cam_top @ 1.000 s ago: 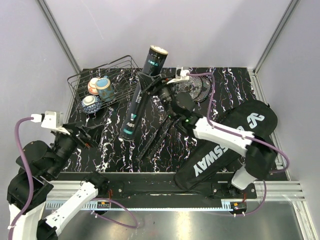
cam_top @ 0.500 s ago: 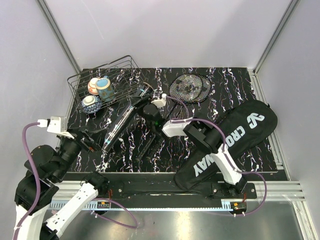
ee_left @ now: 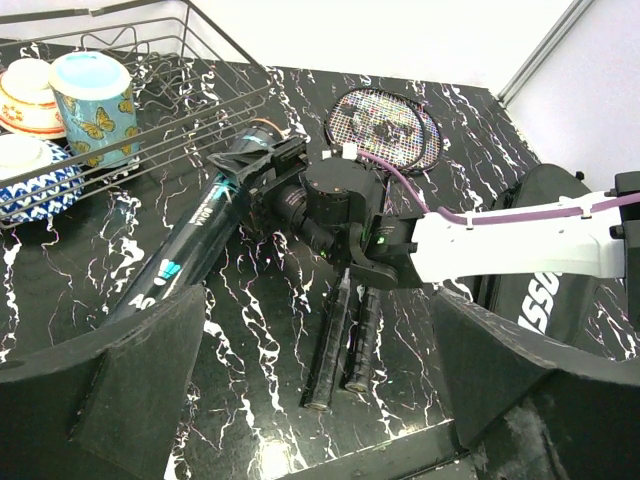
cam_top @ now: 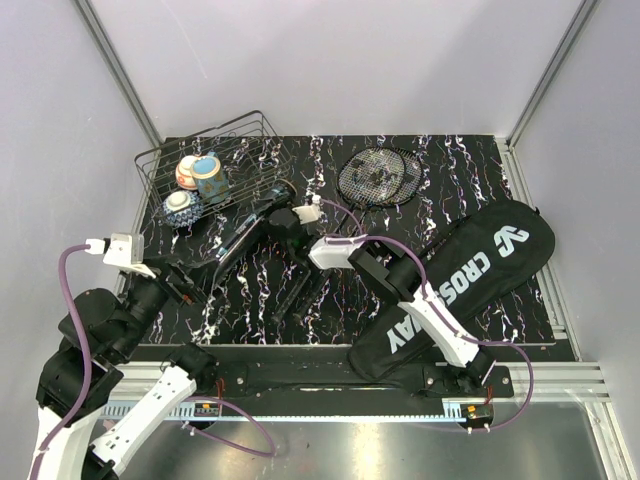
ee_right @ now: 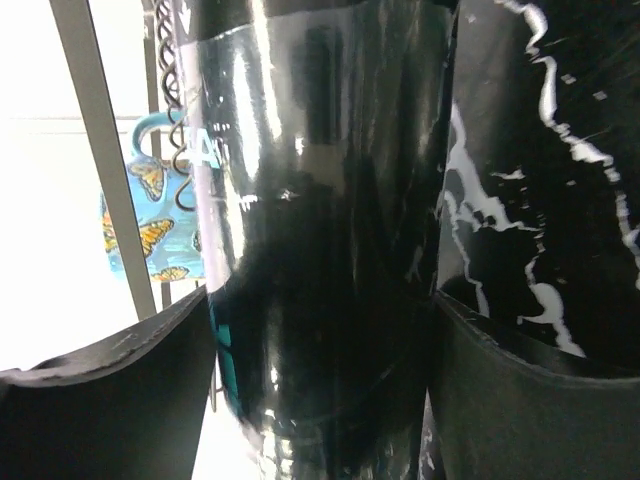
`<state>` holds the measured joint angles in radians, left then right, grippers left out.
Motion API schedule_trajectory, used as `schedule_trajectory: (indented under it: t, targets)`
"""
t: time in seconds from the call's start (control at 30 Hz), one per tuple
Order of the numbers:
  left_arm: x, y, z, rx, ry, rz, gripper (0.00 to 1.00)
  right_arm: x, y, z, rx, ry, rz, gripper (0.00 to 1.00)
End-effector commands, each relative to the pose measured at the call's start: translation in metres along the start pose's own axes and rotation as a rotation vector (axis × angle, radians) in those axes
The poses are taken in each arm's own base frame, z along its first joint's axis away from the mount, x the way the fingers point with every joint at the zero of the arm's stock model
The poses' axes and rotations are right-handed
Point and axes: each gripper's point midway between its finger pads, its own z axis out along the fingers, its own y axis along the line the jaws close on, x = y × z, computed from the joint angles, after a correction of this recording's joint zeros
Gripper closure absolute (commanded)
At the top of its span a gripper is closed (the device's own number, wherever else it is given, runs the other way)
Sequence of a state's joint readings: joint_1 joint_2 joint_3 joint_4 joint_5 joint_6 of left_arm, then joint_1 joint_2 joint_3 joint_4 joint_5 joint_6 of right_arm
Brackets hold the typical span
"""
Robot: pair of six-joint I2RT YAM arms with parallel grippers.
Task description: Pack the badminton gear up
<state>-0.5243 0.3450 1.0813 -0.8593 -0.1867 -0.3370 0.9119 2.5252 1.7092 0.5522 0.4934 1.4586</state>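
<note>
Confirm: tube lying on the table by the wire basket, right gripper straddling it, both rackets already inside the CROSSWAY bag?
Wrong on the rackets. The top external view shows both rackets lying on the table left of the CROSSWAY bag, not inside it. The rest holds: tube by the wire basket, right gripper straddling it.

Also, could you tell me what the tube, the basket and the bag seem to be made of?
The tube: probably hard plastic, glossy black; it shows sharp highlights close up. The basket: thin metal wire, dark-coated by its look, bent into an open grid. The bag: soft matte black fabric, perhaps nylon; it lies slack, with white printed lettering.
</note>
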Motion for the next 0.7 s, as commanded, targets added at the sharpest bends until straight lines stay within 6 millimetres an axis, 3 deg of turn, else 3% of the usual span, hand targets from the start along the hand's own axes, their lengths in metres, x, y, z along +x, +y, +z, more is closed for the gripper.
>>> schedule_trajectory:
  t: [0.0, 0.1, 0.2, 0.33, 0.37, 0.4, 0.47, 0.5, 0.53, 0.57, 0.6, 0.67]
  targets:
    - [-0.011, -0.006, 0.002, 0.030, -0.043, 0.012, 0.02, 0.020, 0.026, 0.000, 0.003, 0.071, -0.010, 0.14]
    - [-0.010, -0.008, 0.003, 0.038, -0.035, 0.017, 0.02, 0.026, 0.017, -0.001, 0.060, 0.108, -0.071, 0.00]
    - [-0.008, -0.009, 0.004, 0.045, -0.028, 0.011, 0.02, 0.026, 0.010, -0.009, 0.087, 0.136, -0.110, 0.00]
    - [-0.011, -0.013, 0.002, 0.064, -0.034, -0.012, 0.02, 0.023, 0.028, -0.032, 0.048, 0.198, -0.255, 0.00]
    - [-0.014, -0.015, 0.000, 0.069, -0.040, -0.015, 0.02, 0.025, 0.031, -0.040, 0.028, 0.236, -0.359, 0.00]
    - [-0.013, -0.016, 0.001, 0.072, -0.033, -0.019, 0.02, 0.017, 0.046, -0.053, 0.006, 0.248, -0.412, 0.00]
    - [-0.010, -0.021, 0.004, 0.092, -0.007, -0.032, 0.01, 0.007, 0.047, -0.072, 0.006, 0.282, -0.579, 0.00]
    - [-0.009, -0.025, 0.005, 0.107, 0.000, -0.038, 0.01, -0.003, 0.060, -0.094, -0.018, 0.297, -0.629, 0.00]
    - [-0.004, -0.032, 0.007, 0.142, 0.026, -0.052, 0.01, -0.015, 0.060, -0.104, -0.011, 0.314, -0.681, 0.00]
    - [-0.003, -0.036, 0.010, 0.161, 0.032, -0.063, 0.01, -0.016, 0.047, -0.123, -0.019, 0.394, -0.780, 0.00]
    - [0.000, -0.039, 0.013, 0.174, 0.043, -0.073, 0.01, -0.024, 0.073, -0.144, -0.082, 0.425, -0.811, 0.00]
    - [0.011, -0.053, 0.019, 0.238, 0.094, -0.106, 0.01, -0.036, 0.046, -0.175, -0.041, 0.592, -0.917, 0.00]
